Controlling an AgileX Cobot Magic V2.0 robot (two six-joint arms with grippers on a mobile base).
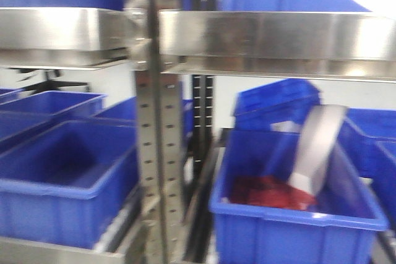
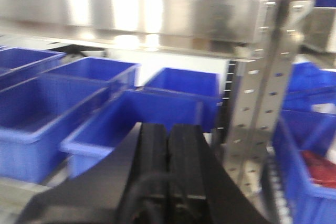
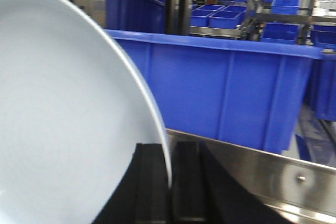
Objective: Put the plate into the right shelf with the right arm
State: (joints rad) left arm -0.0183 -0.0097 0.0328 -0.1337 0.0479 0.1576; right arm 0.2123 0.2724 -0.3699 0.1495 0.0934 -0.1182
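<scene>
One plate (image 3: 63, 129) edgewise between the jaws

Front cam close on right shelf (image 1: 272, 35), wrist cams past fingers (image 2: 153, 156), front/L share upright (image 1: 159, 153).

We count one plate (image 3: 63, 119) and two grippers, the right gripper (image 3: 169, 153) and the left gripper (image 2: 168, 129). In the front view we count two shelves, the left shelf (image 1: 55, 29) and the right shelf (image 1: 278, 35), and two uprights, the bright upright (image 1: 158, 153) and the dark upright (image 1: 201, 115). Of blue crates (image 1: 62, 183) we count at least four left of the bright upright, four right of it and two above; blur hides any more. The front crate (image 1: 297, 227) holds one red heap (image 1: 269, 193) and one white curved piece (image 1: 318, 143).
</scene>
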